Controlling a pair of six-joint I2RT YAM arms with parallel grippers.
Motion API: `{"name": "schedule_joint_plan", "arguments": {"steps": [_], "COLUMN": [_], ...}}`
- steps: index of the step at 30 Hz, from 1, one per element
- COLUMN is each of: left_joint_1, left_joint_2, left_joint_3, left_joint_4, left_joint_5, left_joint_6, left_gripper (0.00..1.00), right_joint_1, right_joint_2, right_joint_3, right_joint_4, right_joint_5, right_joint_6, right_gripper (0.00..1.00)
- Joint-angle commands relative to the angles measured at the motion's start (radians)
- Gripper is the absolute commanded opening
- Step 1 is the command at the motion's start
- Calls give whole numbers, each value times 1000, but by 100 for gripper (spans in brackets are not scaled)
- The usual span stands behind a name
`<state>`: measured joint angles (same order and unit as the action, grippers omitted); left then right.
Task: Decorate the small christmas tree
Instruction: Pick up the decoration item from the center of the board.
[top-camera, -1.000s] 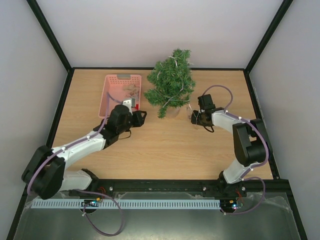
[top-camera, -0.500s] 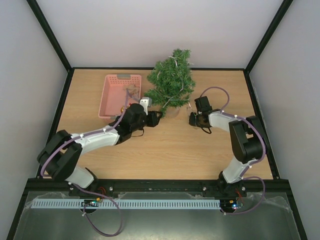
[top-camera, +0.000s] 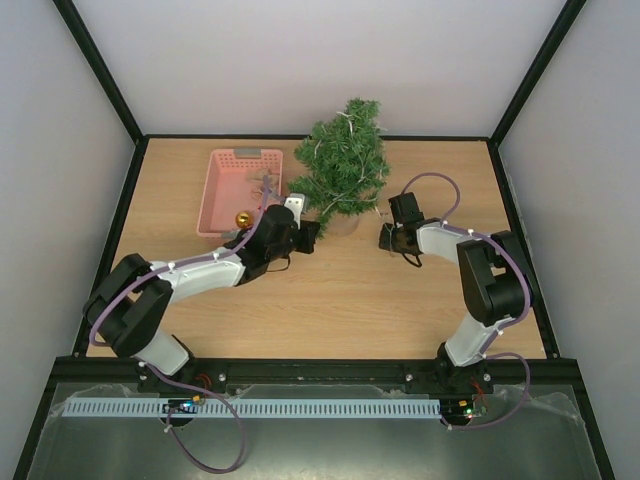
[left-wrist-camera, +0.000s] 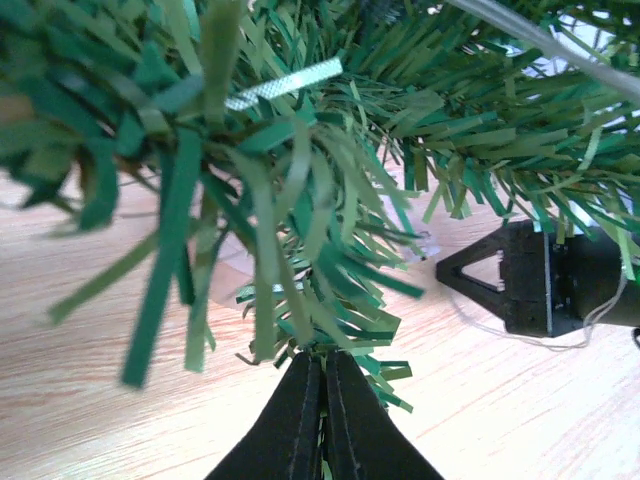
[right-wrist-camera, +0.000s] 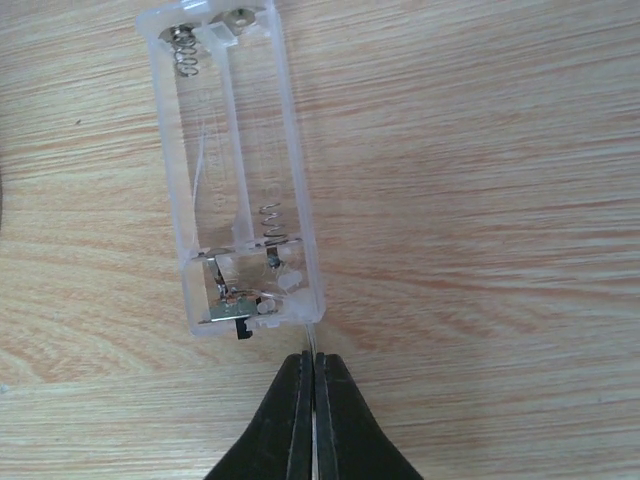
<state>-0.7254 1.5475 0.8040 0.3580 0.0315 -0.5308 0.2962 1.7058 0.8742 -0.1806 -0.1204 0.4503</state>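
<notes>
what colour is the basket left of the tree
The basket is pink; the top external view shows it best.

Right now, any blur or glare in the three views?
Left wrist: nearest needles of the small christmas tree are blurred, the fingers sharp. Right wrist: crisp throughout, the clear battery case in focus. Top external: even light, soft shadows, no glare.

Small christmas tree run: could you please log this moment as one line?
left gripper: shut, at small christmas tree lower branch | right gripper: shut on wire beside empty clear battery holder
</notes>
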Motion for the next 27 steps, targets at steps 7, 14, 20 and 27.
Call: {"name": "schedule_joint_plan", "arguments": {"steps": [7, 14, 20, 27], "left_joint_1": [79, 137, 159, 158], "left_joint_2": [-29, 24, 41, 36], "left_joint_3": [67, 125, 143, 142], "left_joint_4": [-108, -128, -124, -138], "left_joint_5": [-69, -65, -48, -32], "left_joint_6": [121, 165, 170, 124], "left_gripper": [2, 2, 3, 21], "right_joint_1": [5, 5, 5, 5], "right_joint_2": [-156, -262, -332, -253], "right_joint_3": [-59, -130, -188, -154], "right_joint_4": [118, 222, 282, 166], "right_joint_5": [174, 192, 206, 133], "right_joint_6": [80, 144, 172, 335], "right_gripper": [2, 2, 2, 12]}}
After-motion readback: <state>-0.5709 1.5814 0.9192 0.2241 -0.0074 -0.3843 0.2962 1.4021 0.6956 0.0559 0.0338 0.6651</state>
